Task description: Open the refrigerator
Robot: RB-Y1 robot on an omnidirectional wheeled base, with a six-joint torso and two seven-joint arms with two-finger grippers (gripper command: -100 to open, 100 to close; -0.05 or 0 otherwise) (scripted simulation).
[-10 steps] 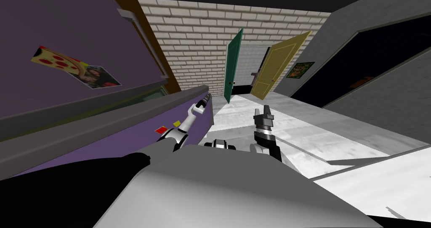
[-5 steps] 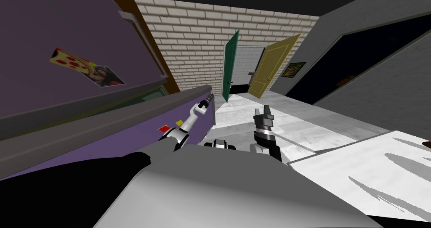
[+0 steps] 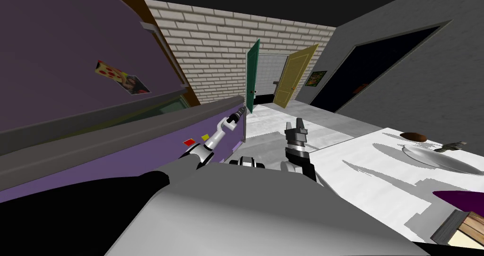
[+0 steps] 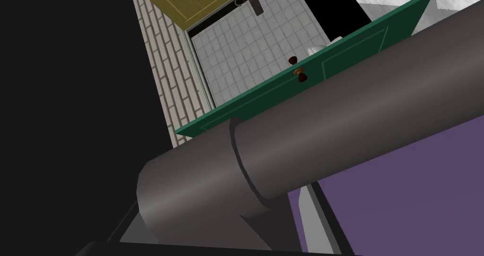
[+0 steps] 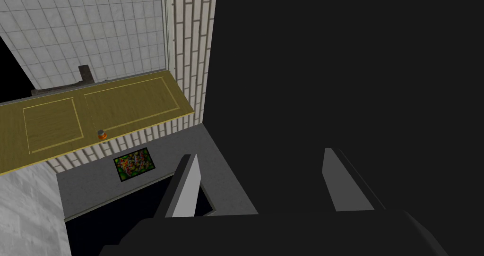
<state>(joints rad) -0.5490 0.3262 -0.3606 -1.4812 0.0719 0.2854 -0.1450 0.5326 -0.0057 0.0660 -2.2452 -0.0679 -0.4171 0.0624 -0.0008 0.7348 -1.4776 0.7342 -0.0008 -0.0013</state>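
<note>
Refrigerator handle [image 4: 340, 135] running off the edge, grey bit [image 3: 451, 146] beside plate [image 3: 427, 156] too small to tell

Left arm [image 3: 212, 140] is stretched right out, forward and off to the robot's own left. The white forearm runs in one straight slant up to a dark wrist. At the far end, the left gripper [image 3: 239, 113] points away along that same line, slim and dark.

Over on the other side it's a different picture. The right arm [image 3: 298, 161] is tucked in close to the body, its forearm rising short and steep. The right gripper [image 3: 295, 123] sits on top of it, aimed forward and upward, well apart from the left gripper. Its two fingers [image 5: 186, 192] stand spread, with a wide gap between them.
</note>
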